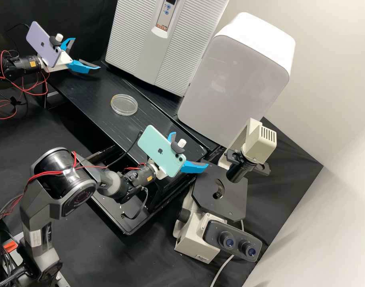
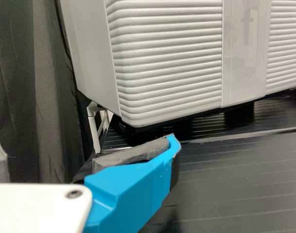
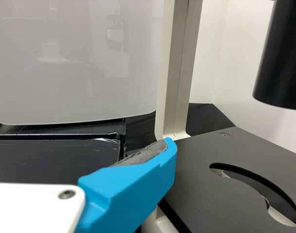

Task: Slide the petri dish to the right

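Note:
A clear round petri dish (image 1: 124, 104) lies flat on the black bench (image 1: 86, 93), in front of the ribbed white unit. My left gripper (image 1: 84, 54) hovers open over the bench's far left end, well left of the dish and holding nothing. One of its blue fingers (image 2: 138, 189) hangs just above the bench beside the unit's base. My right gripper (image 1: 189, 151) is open and empty at the bench's right end, beyond the dish and by the microscope stage. One blue finger (image 3: 133, 184) sits at the stage edge.
A ribbed white unit (image 1: 162, 40) stands at the back of the bench. A smooth white box (image 1: 238, 75) stands to the right of the dish. A microscope (image 1: 226, 199) with a black stage (image 3: 235, 165) sits off the bench's right end.

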